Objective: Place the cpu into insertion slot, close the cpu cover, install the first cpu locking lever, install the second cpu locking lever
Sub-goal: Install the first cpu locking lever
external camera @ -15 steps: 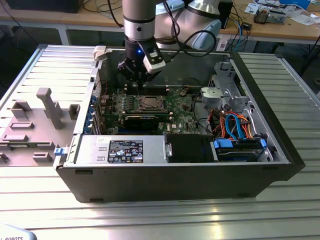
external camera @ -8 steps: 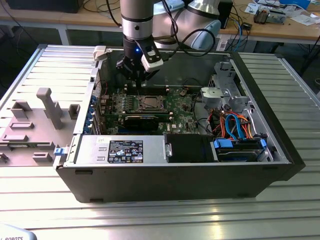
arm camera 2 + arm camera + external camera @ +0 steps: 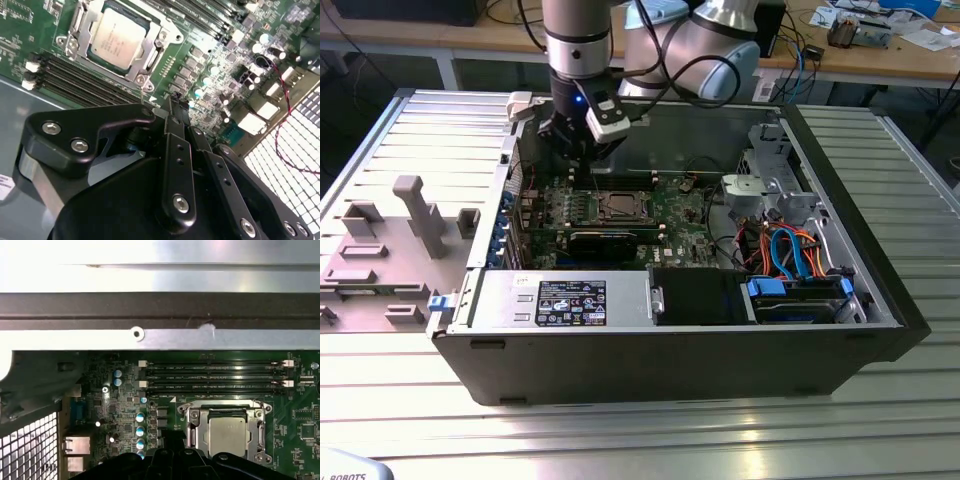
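Cpu (image 3: 118,36) seated in slot (image 3: 227,434), cover (image 3: 145,62) shut around it. Pincer (image 3: 172,102) empty, fingers pressed together, hovering above board (image 3: 665,215) just beside slot, partly cutting off the slot's near edge in first wrist view. Locking levers hard to make out.

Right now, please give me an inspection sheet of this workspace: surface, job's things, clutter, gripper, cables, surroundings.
Surface: ribbed metal table bearing an open computer case.
Job's things: the cpu sits in the insertion slot; the cpu cover lies shut around it. Lever state: cannot tell.
Clutter: grey fixture blocks at the exterior view's left.
Gripper: gripper above the green board, beside the socket, holding nothing; shut.
Cables: orange and blue cables inside the case.
Surroundings: wooden benches behind.
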{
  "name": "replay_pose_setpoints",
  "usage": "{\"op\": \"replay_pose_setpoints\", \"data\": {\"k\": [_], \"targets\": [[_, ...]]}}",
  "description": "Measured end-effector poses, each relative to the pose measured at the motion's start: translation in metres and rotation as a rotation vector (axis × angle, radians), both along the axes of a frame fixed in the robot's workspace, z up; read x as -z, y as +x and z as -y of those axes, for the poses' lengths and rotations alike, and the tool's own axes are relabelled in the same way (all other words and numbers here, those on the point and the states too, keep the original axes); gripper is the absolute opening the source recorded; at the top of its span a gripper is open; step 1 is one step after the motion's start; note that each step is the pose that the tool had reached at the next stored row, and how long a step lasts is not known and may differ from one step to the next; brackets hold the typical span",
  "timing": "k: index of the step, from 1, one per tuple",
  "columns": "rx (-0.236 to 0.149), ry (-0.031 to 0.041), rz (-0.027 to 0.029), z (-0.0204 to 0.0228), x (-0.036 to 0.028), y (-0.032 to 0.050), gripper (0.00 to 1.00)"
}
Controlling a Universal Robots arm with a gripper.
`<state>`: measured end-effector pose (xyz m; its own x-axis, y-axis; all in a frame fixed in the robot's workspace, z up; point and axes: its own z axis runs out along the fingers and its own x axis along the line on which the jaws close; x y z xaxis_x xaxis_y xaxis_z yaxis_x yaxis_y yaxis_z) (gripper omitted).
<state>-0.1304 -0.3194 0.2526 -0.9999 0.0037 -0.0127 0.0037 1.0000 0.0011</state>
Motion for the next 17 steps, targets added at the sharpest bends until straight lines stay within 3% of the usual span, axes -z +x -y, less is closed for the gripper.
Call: {"op": "replay_pose_setpoints", "data": {"k": [11,14,17], "targets": [[0.000,0.0056,0.0001,-0.0165,-0.0025,-0.0043,0.11],[0.000,0.0117,0.0001,-0.0173,-0.0025,-0.0036,0.11],[0.000,0.0120,0.0000,-0.0173,-0.0025,-0.0029,0.11]]}}
